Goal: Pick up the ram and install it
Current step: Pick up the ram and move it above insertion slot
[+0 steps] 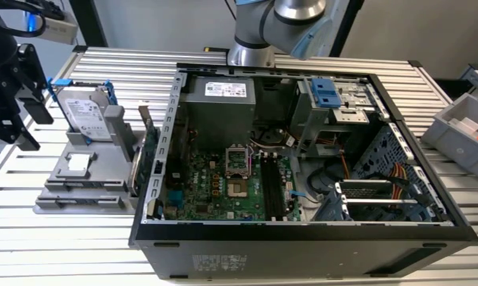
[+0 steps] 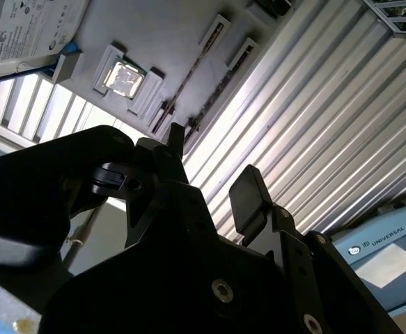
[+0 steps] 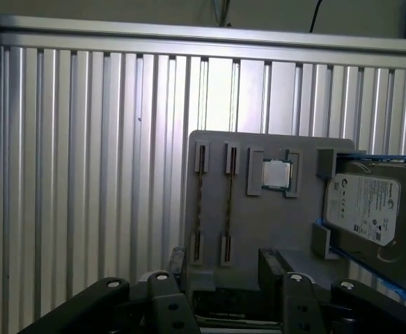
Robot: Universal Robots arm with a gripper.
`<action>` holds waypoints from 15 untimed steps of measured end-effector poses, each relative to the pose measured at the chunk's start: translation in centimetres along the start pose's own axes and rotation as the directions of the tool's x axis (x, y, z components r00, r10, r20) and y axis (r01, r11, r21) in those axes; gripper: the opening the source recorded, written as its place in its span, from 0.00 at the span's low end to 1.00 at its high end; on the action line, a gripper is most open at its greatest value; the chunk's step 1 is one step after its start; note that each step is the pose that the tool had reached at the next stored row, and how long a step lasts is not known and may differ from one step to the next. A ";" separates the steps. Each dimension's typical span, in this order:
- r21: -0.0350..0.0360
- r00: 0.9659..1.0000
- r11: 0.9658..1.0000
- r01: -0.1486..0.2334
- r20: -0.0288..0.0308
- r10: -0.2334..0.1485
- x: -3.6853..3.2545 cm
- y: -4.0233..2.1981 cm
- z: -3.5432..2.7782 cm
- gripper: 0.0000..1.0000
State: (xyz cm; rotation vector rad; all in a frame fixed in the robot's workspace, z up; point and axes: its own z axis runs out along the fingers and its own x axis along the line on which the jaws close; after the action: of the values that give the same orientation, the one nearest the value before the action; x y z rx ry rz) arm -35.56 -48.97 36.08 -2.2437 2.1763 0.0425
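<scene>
My black gripper (image 1: 22, 110) hangs at the exterior view's left, above the table and beside the grey parts fixture (image 1: 64, 179). It is open in both wrist views (image 2: 213, 174) (image 3: 223, 268), with nothing between its fingers (image 3: 269, 268). The ram is in view. The fixture's two long narrow slots (image 3: 214, 202) lie beyond the fingertips, and I see the ram sticks edge-on as thin dark lines in them. The open computer case (image 1: 302, 232) lies on its side at the exterior view's right, with the motherboard (image 1: 222, 190) and its dark memory slots (image 1: 271, 185) exposed.
The fixture also carries a silver hard drive in a blue frame (image 1: 88, 116) and a small square chip (image 3: 277, 174). A green expansion card (image 1: 150, 152) stands between fixture and case. The arm's base (image 1: 259, 30) is behind the case. A grey bin (image 1: 465, 134) sits far right.
</scene>
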 end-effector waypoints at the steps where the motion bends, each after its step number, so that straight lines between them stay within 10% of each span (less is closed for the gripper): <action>1: 0.000 1.000 1.000 0.000 0.000 0.000 0.00 0.00 0.02 1.00; 15: 0.000 1.000 1.000 0.000 0.000 0.000 0.01 0.00 0.38 1.00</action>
State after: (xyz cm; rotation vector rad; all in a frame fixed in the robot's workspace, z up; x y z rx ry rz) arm -35.56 -48.97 35.70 -2.2438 2.1763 0.0425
